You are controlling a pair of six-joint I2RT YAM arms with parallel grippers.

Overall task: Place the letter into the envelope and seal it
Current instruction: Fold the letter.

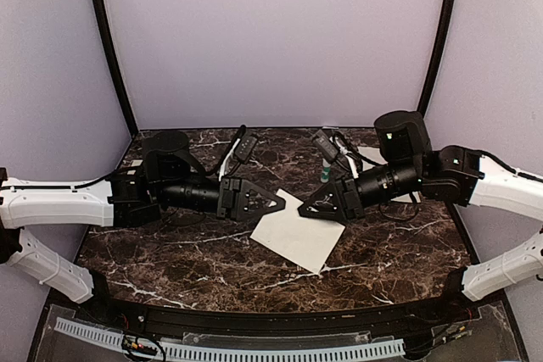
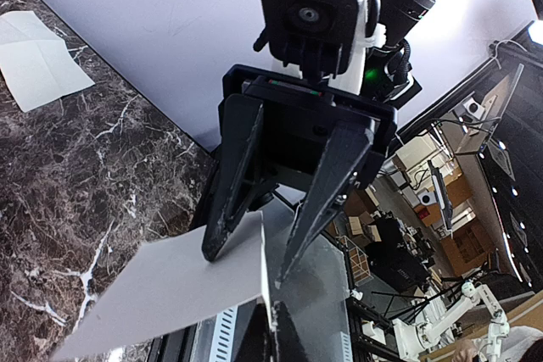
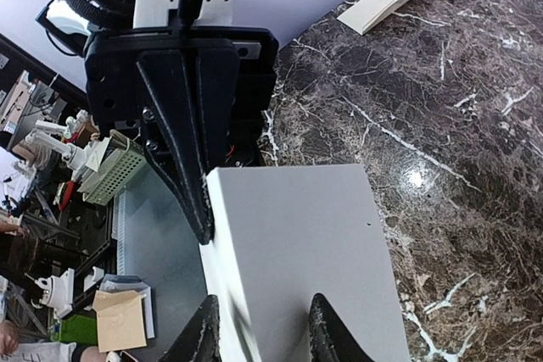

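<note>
The envelope point(image 1: 297, 239), a cream sheet bent along one long side, hangs high above the marble table point(image 1: 170, 260) at the centre. My left gripper point(image 1: 278, 203) is shut on its bent edge, which shows as a thin white line between the closed fingers point(image 2: 277, 307). My right gripper point(image 1: 307, 211) faces it from the other side, its jaws apart. They straddle that same edge of the envelope point(image 3: 305, 260) without pinching it point(image 3: 263, 298). The letter point(image 2: 38, 52), a flat creased sheet, lies at the back right point(image 1: 371, 156), partly hidden by the right arm.
A narrow folded cream paper point(image 3: 386, 2) lies on the marble far off on the left arm's side. Curved white walls close the back and sides. A perforated white strip point(image 1: 229, 349) runs along the near edge below the table.
</note>
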